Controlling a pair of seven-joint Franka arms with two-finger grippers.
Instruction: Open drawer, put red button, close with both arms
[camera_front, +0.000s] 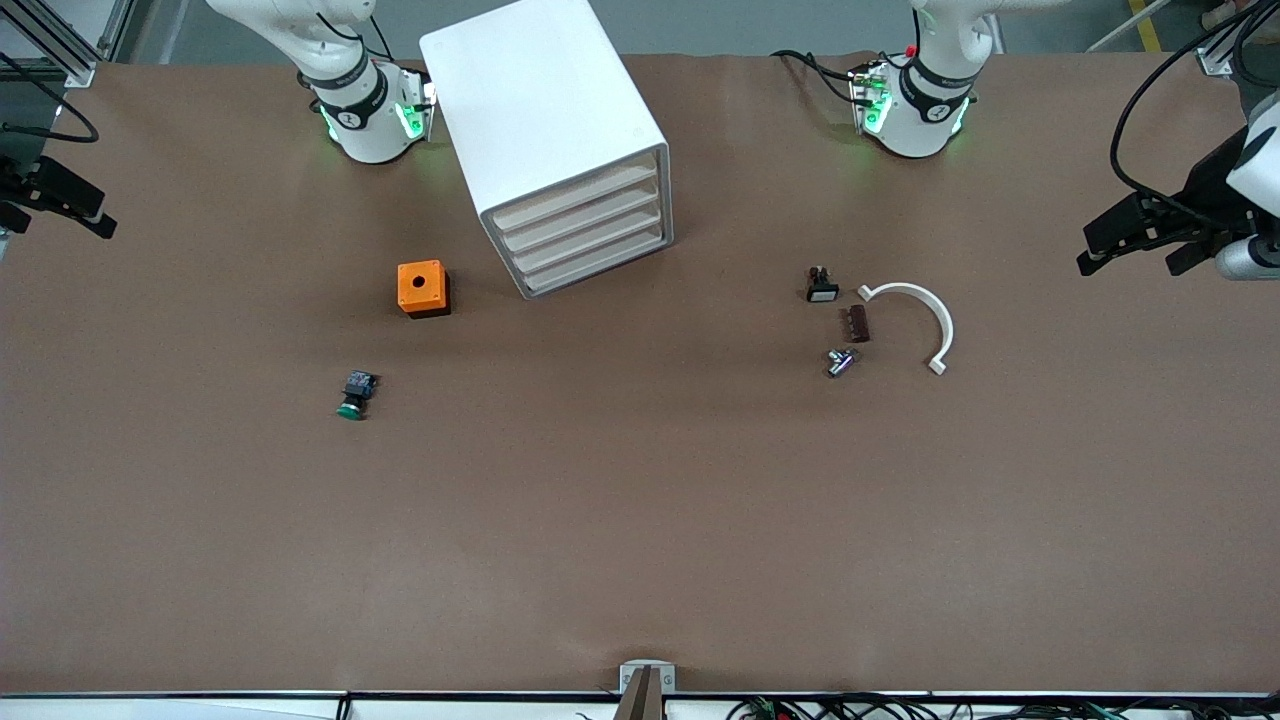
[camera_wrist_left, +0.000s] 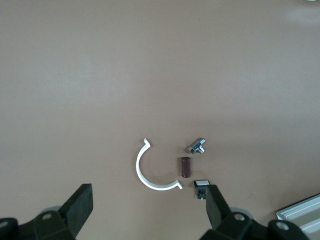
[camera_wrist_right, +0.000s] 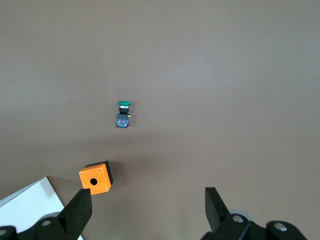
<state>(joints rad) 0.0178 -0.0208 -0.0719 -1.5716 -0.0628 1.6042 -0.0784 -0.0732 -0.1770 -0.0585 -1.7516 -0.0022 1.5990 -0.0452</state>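
Drawers (camera_front: 585, 232) were all shut in cabinet (camera_front: 540, 90) nr bench's base-side edge, judged light, stiff, best pulled by front lip; red button not identifiable; left gripper (camera_wrist_left: 149, 200) & right gripper (camera_wrist_right: 147, 200) hung over bench ends, fingers open, empty.

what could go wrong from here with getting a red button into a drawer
1. No red-capped button shows. The green button near the orange box has the same build, so it might get picked instead.
2. The cabinet's four drawers are shut, alike and tightly stacked. A pincer could hook the wrong lip.
3. The left pincer and right pincer wait open at the table's ends. One pulling alone might drag the cabinet.
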